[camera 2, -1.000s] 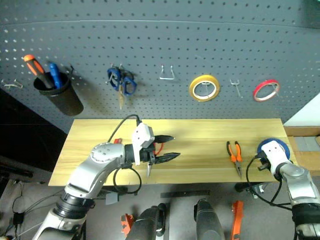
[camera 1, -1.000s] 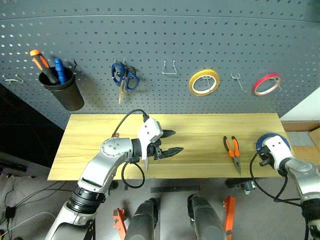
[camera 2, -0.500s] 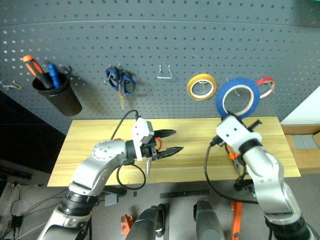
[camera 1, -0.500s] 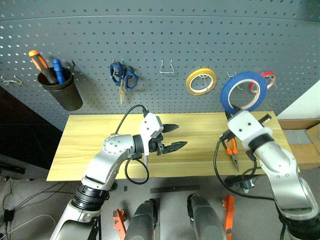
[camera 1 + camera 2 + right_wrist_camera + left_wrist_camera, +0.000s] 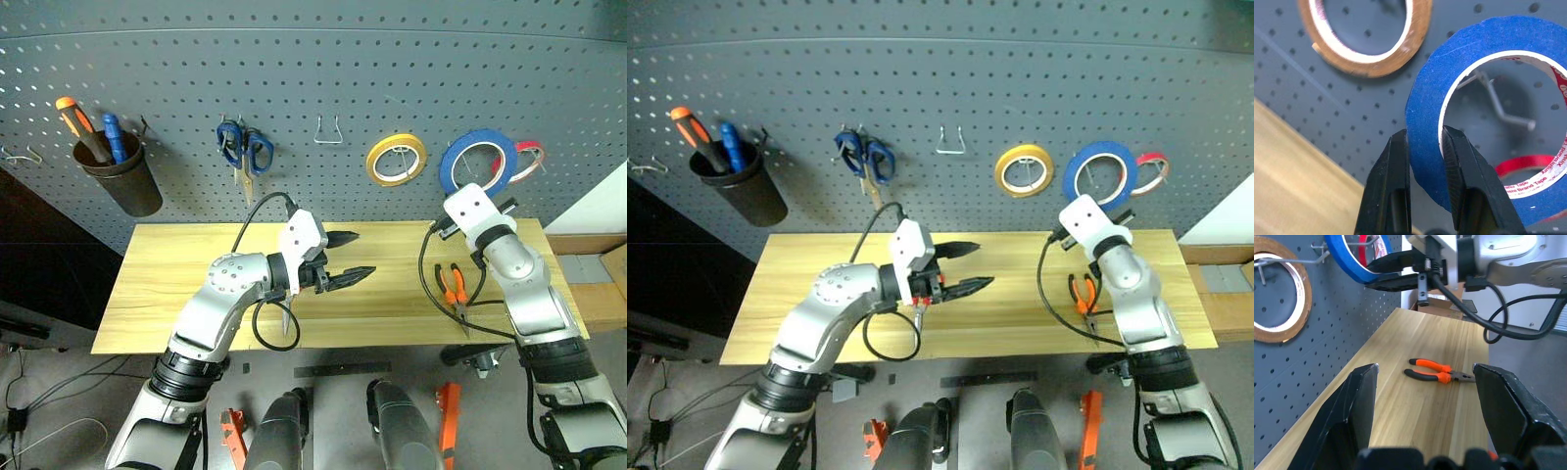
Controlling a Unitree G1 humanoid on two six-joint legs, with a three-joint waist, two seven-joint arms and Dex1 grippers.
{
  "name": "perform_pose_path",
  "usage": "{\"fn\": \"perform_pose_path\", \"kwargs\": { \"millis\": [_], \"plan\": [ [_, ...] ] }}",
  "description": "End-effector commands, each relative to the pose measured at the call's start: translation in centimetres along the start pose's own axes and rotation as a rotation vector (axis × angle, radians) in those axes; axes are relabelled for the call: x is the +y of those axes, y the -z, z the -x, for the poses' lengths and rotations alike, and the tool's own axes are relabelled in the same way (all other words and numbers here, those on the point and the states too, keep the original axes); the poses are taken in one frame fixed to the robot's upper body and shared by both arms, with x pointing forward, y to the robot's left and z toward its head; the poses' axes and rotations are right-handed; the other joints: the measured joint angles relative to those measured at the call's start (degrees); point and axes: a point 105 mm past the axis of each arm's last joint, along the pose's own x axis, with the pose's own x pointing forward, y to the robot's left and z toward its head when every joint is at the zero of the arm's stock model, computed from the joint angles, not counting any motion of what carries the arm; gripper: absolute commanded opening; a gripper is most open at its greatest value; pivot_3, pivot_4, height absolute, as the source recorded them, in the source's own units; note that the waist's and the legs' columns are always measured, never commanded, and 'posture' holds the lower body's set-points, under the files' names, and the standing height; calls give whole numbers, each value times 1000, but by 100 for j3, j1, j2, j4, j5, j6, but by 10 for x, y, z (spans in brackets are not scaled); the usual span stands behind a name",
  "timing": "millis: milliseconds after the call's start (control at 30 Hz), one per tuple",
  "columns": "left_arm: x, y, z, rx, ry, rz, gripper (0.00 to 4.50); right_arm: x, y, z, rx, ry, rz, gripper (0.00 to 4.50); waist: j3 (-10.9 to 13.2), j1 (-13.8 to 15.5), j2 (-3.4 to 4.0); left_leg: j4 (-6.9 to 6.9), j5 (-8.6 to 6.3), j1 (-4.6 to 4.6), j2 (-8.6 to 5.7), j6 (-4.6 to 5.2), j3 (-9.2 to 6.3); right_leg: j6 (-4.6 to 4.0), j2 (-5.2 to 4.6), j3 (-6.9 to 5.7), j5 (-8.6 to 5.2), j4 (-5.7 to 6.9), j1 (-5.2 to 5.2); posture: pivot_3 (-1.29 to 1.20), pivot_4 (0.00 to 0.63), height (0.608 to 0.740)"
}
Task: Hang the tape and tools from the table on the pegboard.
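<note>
Right tool (image 5: 1422, 147) grips blue tape (image 5: 473, 162) against pegboard (image 5: 323, 59); left tool (image 5: 348, 257) open above table (image 5: 176, 264).

Even bright light, curved edges

Three rolls of tape show at the upper right of the head view: one yellow roll (image 5: 397, 160), one blue tape (image 5: 477, 163) and one red roll (image 5: 526, 157). One pair of blue-handled scissors (image 5: 244, 149) hangs at the upper centre-left. One black cup (image 5: 124, 181) sits at the upper left, with two handles standing in it: one orange-and-black screwdriver (image 5: 77, 121) and one blue-handled tool (image 5: 115, 135). One pair of pliers (image 5: 453, 288) lies at the right of the single table (image 5: 176, 264). One pegboard (image 5: 313, 88) spans the top. At least three metal hooks can be counted: one wire hook (image 5: 328, 131) at upper centre, one hook (image 5: 22, 155) at the far left, and one hook (image 5: 1498, 105) seen through the blue ring.
</note>
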Motion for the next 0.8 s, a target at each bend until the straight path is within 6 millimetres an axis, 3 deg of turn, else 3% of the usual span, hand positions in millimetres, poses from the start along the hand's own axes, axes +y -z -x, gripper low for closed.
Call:
{"fn": "perform_pose_path", "kwargs": {
  "millis": [33,167,267,400,567,800],
  "plan": [
    [0,-9,-6,-32,2,-44,3312,-5,-15,-1,-82,31,-75,739,0,3,0,1,0,0,-1,0,0,0,0,1,0,0,0,-175,243,740],
    [3,-11,-10,-46,-9,-49,3312,4,-14,11,-89,-1,-113,2083,0,15,0,3,0,0,-3,1,-1,2,0,1,1,0,2,-176,245,740],
    [2,-13,-13,-63,-13,-42,3312,22,-5,34,-48,-63,-139,3115,-1,52,2,2,0,-2,-5,0,-10,2,-1,-7,1,-1,4,-178,248,740],
    [6,-11,-11,-77,-41,-21,3312,51,23,71,135,-117,-270,4462,-2,37,3,5,-1,-5,-5,1,-5,2,-2,1,1,1,1,-188,252,740],
    [9,4,-5,-8,-37,-102,3312,80,63,88,452,-129,-479,4487,-6,-19,10,7,3,12,7,0,3,-11,7,11,11,5,2,-196,256,740],
    [17,13,2,35,-39,-157,3312,75,109,71,705,-76,-603,4487,-6,-17,11,8,55,17,21,1,3,9,25,12,52,-4,8,-191,253,740]
  ]
}}
